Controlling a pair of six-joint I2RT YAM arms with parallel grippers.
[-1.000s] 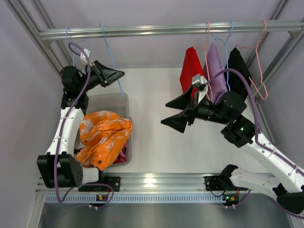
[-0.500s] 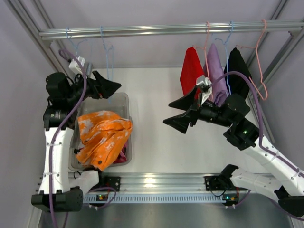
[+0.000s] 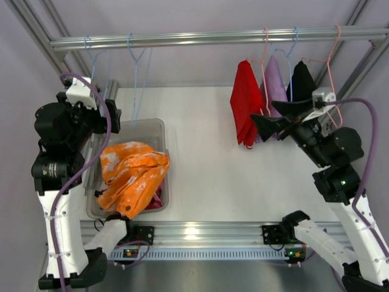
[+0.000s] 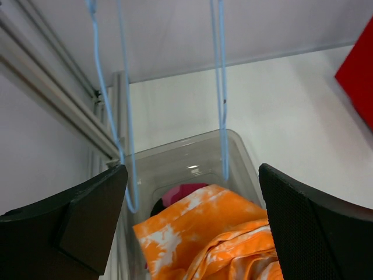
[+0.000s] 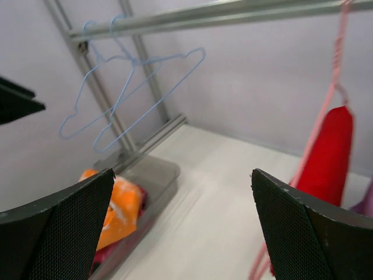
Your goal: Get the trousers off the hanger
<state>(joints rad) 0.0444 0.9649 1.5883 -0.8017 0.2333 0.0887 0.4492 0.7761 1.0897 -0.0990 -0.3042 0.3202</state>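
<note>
Pale lilac walls (image 3: pixel 200 66) enclose a white tabletop (image 3: pixel 200 158) beneath an overhead aluminium rail (image 3: pixel 200 39).

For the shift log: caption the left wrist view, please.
Open left gripper faces a clear bin holding orange trousers, with two bare blue hangers hanging in front.

We held both arms raised, both grippers wide open.
Our left arm (image 3: pixel 58 201) rose straight at the left edge, left gripper (image 4: pixel 192 169) spread and empty; our right arm (image 3: pixel 349 201) leaned upward, right gripper (image 3: pixel 273 115) pointing left, fingers well apart.
</note>
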